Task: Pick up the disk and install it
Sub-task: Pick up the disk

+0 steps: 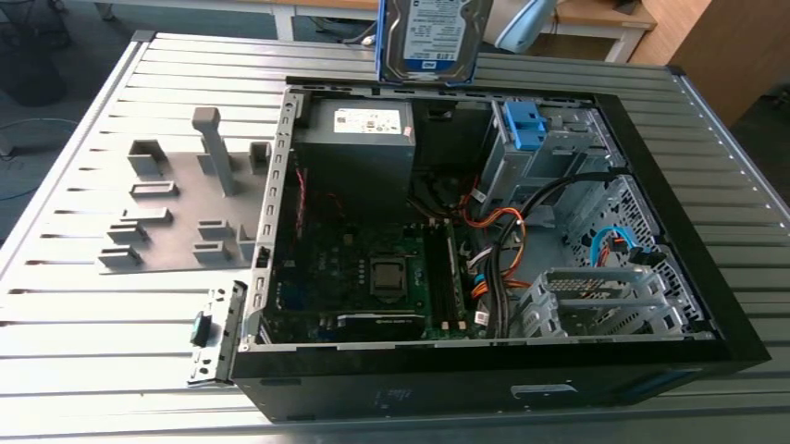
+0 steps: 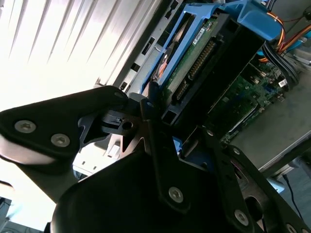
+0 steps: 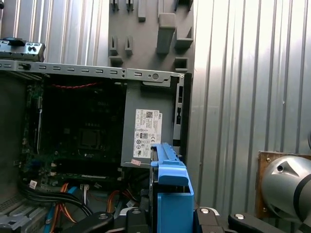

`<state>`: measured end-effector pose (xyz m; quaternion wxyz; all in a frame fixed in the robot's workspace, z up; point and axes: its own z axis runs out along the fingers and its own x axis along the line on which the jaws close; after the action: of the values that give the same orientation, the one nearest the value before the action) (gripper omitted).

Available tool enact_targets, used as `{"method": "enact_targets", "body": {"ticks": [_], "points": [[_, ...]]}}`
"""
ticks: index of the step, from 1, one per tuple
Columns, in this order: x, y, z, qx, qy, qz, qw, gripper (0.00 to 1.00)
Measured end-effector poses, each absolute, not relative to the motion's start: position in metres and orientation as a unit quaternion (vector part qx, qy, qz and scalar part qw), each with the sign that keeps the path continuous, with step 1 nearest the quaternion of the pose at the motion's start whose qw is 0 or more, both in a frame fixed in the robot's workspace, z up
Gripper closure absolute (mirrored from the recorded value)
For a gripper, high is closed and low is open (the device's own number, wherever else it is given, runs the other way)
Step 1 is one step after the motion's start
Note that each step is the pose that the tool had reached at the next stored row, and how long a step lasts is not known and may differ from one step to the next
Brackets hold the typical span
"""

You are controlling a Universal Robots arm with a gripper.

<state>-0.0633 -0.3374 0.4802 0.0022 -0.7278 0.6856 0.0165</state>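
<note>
Gripper (image 2: pixel 177 131) holds the disk (image 1: pixel 432 37) near the power supply (image 1: pixel 358 139) (cables (image 1: pixel 500 227) beyond).

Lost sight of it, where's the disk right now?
In the exterior view the disk hangs upright at top centre, above the far edge of the computer case near the power supply; the gripper clamps it in the second wrist view.

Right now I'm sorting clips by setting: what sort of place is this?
Likely a lab bench for computer assembly: an open PC case on a ribbed table, a grey fixture plate beside it, the gripper holding the disk.
</note>
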Motion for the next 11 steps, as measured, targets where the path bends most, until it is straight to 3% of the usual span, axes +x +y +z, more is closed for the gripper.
{"method": "enact_targets", "body": {"ticks": [11], "points": [[-0.0630, -0.3434, 0.4802, -0.728, 0.686, 0.016, 0.002, 0.63]]}}
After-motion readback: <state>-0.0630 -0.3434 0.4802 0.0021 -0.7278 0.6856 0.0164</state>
